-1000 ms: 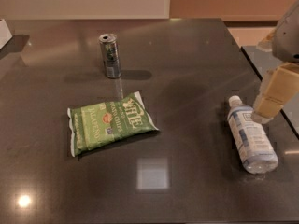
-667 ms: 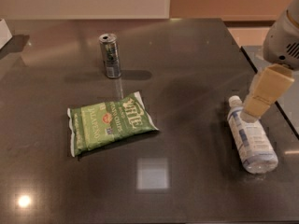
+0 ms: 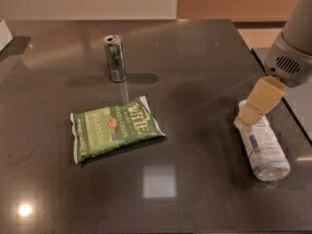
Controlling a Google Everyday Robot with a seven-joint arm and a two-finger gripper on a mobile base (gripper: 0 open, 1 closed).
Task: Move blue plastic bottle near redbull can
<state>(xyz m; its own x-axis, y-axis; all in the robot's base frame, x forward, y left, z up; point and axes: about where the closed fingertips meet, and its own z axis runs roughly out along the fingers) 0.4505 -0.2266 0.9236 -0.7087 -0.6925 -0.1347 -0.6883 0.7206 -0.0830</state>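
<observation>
The blue plastic bottle (image 3: 262, 147) lies on its side at the right of the dark table, cap end pointing away from me and hidden behind the gripper. The redbull can (image 3: 115, 58) stands upright at the far left-centre, well apart from the bottle. My gripper (image 3: 258, 103), tan-coloured under a grey wrist, hangs down from the right just over the bottle's cap end.
A green chip bag (image 3: 113, 128) lies flat between the can and the bottle, left of centre. The table's right edge (image 3: 275, 89) runs close past the bottle. A white object (image 3: 4, 33) sits at the far left edge.
The gripper has moved left and down, from right of the bottle to over its cap end. The bottle, can and bag have not moved.
</observation>
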